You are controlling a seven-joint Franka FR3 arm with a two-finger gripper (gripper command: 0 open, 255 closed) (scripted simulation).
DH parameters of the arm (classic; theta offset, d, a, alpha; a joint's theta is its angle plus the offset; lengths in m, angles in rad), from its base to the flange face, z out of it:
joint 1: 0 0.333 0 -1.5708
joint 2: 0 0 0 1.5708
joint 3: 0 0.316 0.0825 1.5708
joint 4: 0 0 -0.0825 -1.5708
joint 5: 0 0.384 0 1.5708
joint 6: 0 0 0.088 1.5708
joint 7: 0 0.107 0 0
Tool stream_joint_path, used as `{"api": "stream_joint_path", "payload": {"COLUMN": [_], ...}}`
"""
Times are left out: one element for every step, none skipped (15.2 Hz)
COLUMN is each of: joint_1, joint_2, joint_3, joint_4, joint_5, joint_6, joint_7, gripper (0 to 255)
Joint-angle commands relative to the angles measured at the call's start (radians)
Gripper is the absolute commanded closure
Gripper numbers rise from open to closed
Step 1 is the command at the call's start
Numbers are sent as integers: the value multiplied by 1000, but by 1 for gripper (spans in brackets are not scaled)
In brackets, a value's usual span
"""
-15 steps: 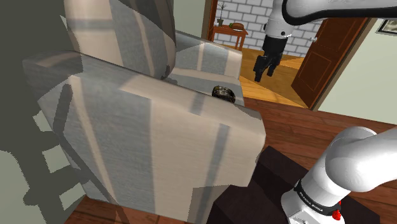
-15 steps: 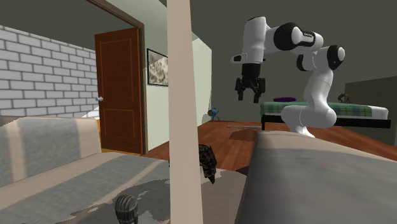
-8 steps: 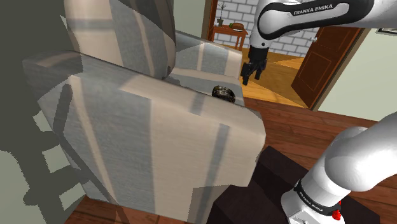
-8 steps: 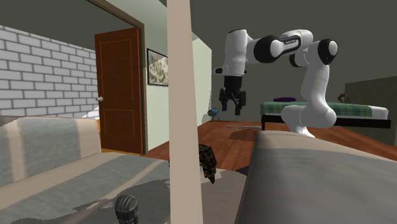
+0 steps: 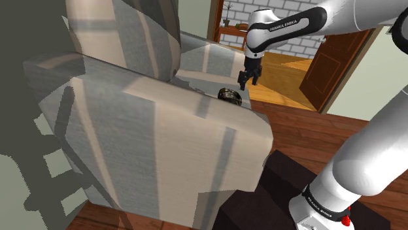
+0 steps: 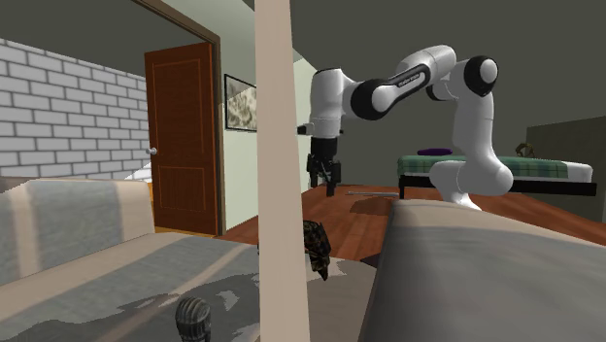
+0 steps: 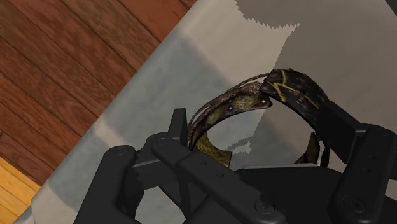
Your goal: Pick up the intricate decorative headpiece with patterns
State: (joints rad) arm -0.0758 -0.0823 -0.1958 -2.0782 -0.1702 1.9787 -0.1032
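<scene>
**Figure.** The white arm is being shown stretched over a grey striped sofa (image 5: 163, 131). Its black gripper (image 5: 246, 83) is being held pointing downward above the seat. The fingers (image 7: 366, 162) are being kept apart, with nothing clasped between them.

The decorative headpiece (image 5: 229, 95), a dark band with yellowish patterns, is being supported by the seat cushion near the cushion's front edge. In the shoulder view it is placed at about 8 o'clock from the gripper, close by but not touched.

In the second exterior view the headpiece (image 6: 316, 249) is seen at 6 o'clock from the gripper (image 6: 325, 185), with clear air between them. It is partly covered there by a pale upright post (image 6: 282, 165).

In the wrist view the band (image 7: 289, 89) is being framed between the two spread fingers of the gripper (image 7: 277, 130) and is lying beyond them on the grey cushion (image 7: 159, 83). A wooden floor (image 7: 63, 76) is being shown past the cushion's edge.

A small dark ribbed object (image 6: 193, 319) is being shown on the sofa at 8 o'clock from the headpiece. A brown door (image 5: 340, 59) is being shown open at 3 o'clock from the gripper.
</scene>
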Motion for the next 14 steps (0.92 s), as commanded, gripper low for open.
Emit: {"api": "stream_joint_path", "payload": {"joint_1": [-9, -14, -19, -24, -30, -36, -42, -49, -57, -65, -73, -75, -76, -76], "joint_2": [78, 116, 154, 193, 232, 270, 310, 349, 389, 429, 470, 481, 486, 491], "joint_3": [-13, -17, -21, -25, -28, -31, -33, -35, -36, -37, -38, -38, -37, -37], "joint_4": [58, 84, 112, 141, 172, 204, 238, 273, 310, 348, 389, 399, 393, 386], "joint_5": [7, 12, 17, 22, 28, 34, 41, 47, 54, 61, 67, 69, 69, 70], "joint_6": [19, 29, 38, 46, 53, 58, 63, 66, 67, 68, 67, 66, 77, 89], "joint_7": [-18, -25, -33, -40, -47, -54, -61, -68, -75, -82, -88, -90, -88, -87], "gripper": [0, 0, 0, 0, 0, 0, 0, 0, 0, 0, 0, 0, 0, 0]}}
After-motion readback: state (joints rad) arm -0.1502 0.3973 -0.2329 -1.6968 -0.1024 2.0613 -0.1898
